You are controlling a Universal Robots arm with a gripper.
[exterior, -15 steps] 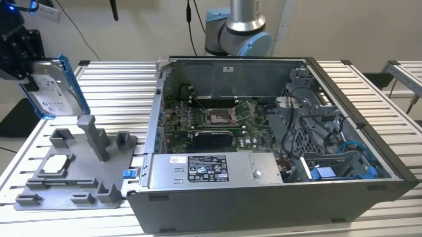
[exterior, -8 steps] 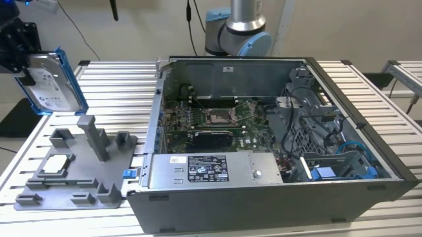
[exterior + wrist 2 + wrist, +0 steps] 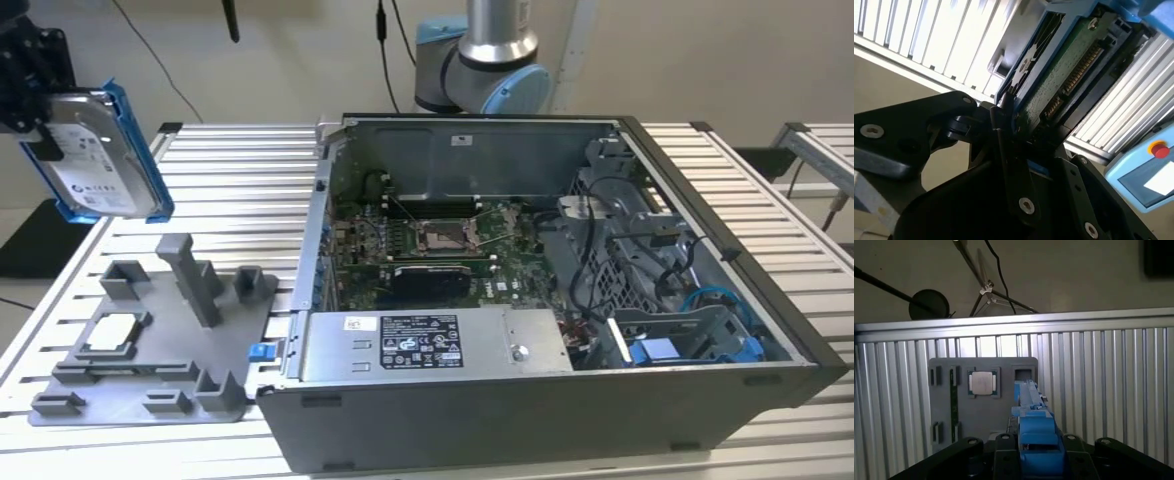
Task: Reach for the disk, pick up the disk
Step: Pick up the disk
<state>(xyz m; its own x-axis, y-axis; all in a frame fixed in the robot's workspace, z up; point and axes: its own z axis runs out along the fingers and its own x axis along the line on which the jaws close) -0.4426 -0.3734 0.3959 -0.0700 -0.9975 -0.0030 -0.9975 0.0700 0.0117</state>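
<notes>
The disk (image 3: 100,150), a silver-grey drive with a white label and blue side rails, hangs upright in the air at the exterior view's far left, above the grey fixture (image 3: 160,340). My gripper (image 3: 44,125) is shut on it from the side facing the exterior view's left. In the second wrist view the black fingers (image 3: 1004,130) clamp the disk (image 3: 1064,70), whose green circuit board and connector face the camera. In the first wrist view the disk (image 3: 1033,410) appears edge-on as a blue rail, with the fixture (image 3: 981,410) below it.
An open computer case (image 3: 561,400) fills the exterior view's middle and right on the slatted table (image 3: 240,180). A small square silver chip (image 3: 114,330) lies in the fixture. A bare blue bracket (image 3: 667,350) sits inside the case. The arm's base (image 3: 481,60) stands behind it.
</notes>
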